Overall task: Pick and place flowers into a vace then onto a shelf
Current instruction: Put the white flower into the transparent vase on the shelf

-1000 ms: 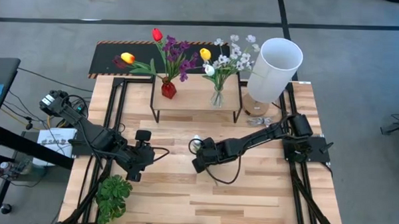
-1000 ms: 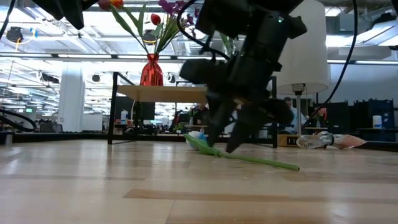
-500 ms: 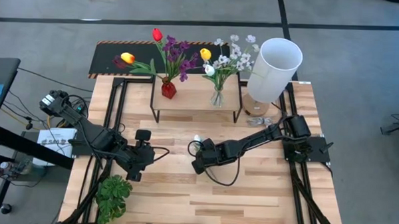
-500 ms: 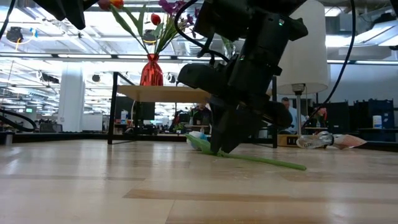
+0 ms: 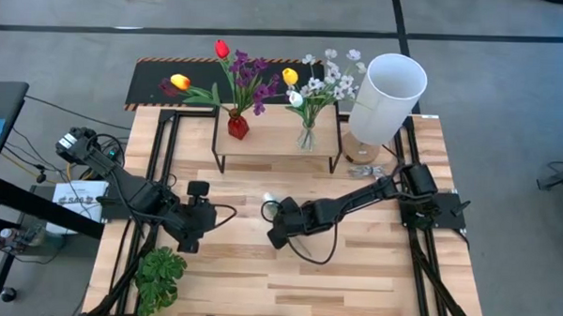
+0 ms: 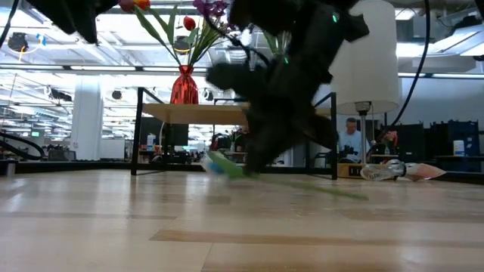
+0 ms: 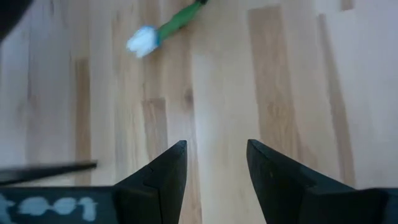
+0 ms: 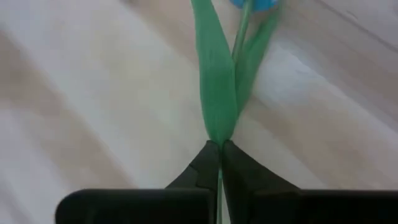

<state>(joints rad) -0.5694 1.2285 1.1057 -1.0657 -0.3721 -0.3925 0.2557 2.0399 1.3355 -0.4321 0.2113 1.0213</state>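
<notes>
A white tulip with a long green stem lies at the middle of the table, and my right gripper is shut on it. The left wrist view shows its head, and the low view shows it blurred. My left gripper hovers open over bare wood, left of the tulip. The shelf stands at the table's far side. It carries a red vase with red, yellow and purple flowers and a glass vase with white blossoms. My right gripper pinches the tulip's green stem between its two fingers, just behind the spot where the two long leaves start. The fingers come from above, slanting down. Leaves and head reach out ahead of the fingertips, low over the table. The stem's tail trails behind the gripper.
A tall white cylinder stands at the far right beside the shelf, with a clear crumpled thing at its foot. A green leafy plant sits at the near left corner. Bare wood stretches along the near edge.
My right gripper has shut on the tulip's stem. It has then shifted a little toward the table's left, taking the flower with it. The tulip's head now lies farther left than before.
</notes>
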